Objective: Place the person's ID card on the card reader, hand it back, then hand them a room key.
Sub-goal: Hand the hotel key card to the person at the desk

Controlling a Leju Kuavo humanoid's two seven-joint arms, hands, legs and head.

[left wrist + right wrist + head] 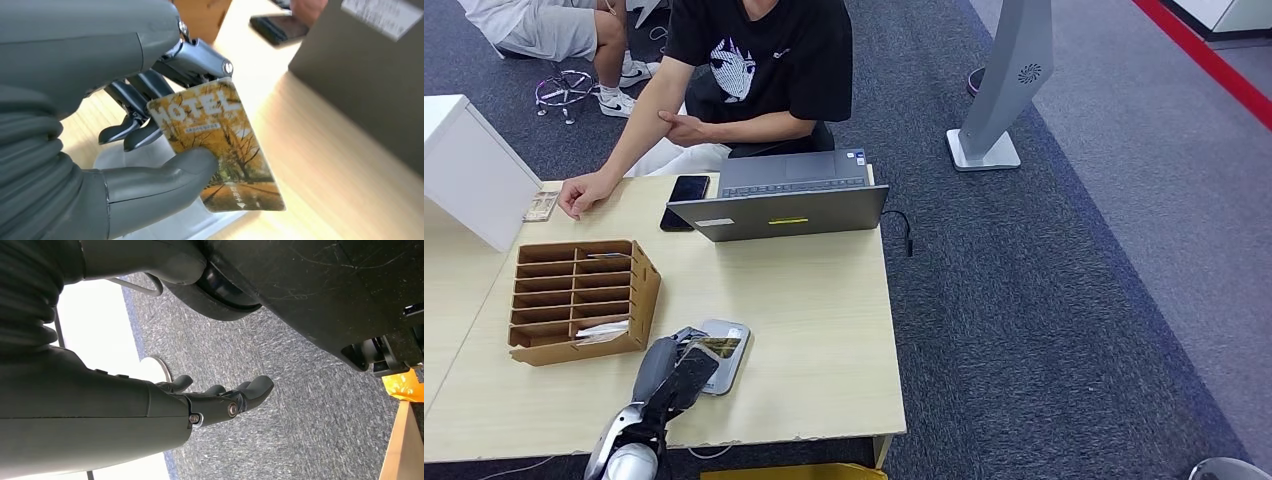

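- Card (220,145) printed with yellow autumn trees and the word HOTEL in pale letters, pinched between thumb and fingers of the left robot hand (150,150).
- It sits just above the pale grey card reader (729,352) on the table (814,320).
- Right robot hand (220,400) hangs over carpet, fingers loosely apart, holding nothing.

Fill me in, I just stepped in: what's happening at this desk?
The robot's left hand pinches a hotel card between thumb and fingers just above the grey card reader on the table. A person sits opposite behind a laptop. The right hand hangs empty over the carpet.
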